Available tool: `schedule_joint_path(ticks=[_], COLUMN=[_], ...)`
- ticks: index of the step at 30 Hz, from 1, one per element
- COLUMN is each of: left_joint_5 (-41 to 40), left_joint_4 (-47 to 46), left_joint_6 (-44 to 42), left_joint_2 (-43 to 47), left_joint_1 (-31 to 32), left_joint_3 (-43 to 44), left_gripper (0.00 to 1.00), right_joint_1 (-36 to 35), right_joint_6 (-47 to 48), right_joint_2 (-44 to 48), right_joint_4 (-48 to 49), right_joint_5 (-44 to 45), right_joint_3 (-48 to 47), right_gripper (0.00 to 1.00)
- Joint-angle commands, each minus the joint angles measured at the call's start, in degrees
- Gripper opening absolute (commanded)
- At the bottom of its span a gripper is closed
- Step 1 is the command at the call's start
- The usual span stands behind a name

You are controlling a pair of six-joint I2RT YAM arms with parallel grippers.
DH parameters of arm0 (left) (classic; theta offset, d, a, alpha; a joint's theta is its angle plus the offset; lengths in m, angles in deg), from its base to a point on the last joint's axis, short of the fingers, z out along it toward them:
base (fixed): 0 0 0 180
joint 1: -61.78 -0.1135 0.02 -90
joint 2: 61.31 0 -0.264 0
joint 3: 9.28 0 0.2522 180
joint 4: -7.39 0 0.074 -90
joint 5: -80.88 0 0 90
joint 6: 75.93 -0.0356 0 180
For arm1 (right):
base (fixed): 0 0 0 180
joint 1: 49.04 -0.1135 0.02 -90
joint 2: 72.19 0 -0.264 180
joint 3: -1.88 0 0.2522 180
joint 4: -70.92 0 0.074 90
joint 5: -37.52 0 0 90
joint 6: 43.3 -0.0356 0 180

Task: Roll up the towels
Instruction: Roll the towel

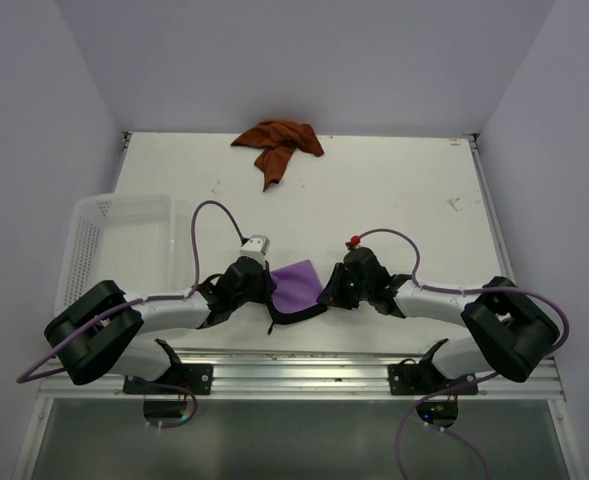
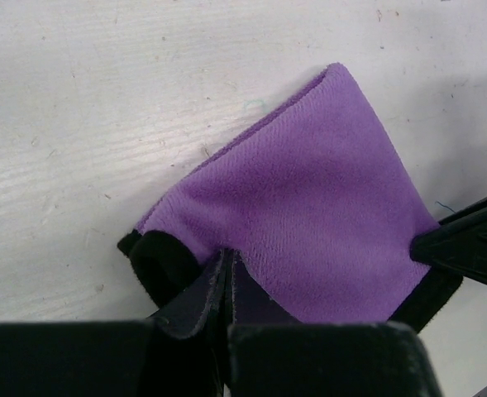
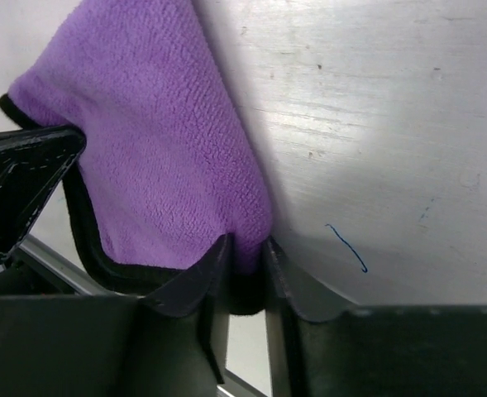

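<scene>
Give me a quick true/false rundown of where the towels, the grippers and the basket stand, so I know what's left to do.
1. The left gripper and the right gripper both pinch the purple towel. True.
2. The orange towel lies in the basket. False: it lies crumpled at the far edge of the table, outside the basket.
3. The purple towel is rolled into a tight cylinder. False: it is a folded, flattish piece, not yet rolled.
4. The two towels lie well apart. True.
5. The basket stands on the right arm's side. False: it is on the left arm's side.
</scene>
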Motion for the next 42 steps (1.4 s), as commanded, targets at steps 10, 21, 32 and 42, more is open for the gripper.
schedule_joint_path(ticks=[10, 21, 32, 42], left_joint_5=[-1.8, -0.4, 9.88, 18.67], left_joint_4=[2.95, 9.02, 8.41, 5.07], left_joint_6=[-0.71, 0.51, 4.91, 9.12], left_joint_2=[2.49, 7.41, 9.09, -6.54], left_joint_1=[0.17, 0.08, -0.27, -0.44], left_joint_3=[1.58, 6.68, 12.74, 23.28], left_gripper=[0.0, 0.02, 0.08, 0.43], right_joint_1=[-0.45, -2.21, -6.96, -7.66], right_joint_6=[7.47, 17.48, 22.68, 22.94], right_joint_2=[7.66, 14.26, 17.43, 20.42], right_joint_4=[-12.3, -19.42, -23.29, -21.54], right_joint_5=[5.93, 11.72, 19.11, 21.66], right_joint_3=[-0.93, -0.93, -1.81, 0.57], right_gripper=[0.0, 0.0, 0.0, 0.0])
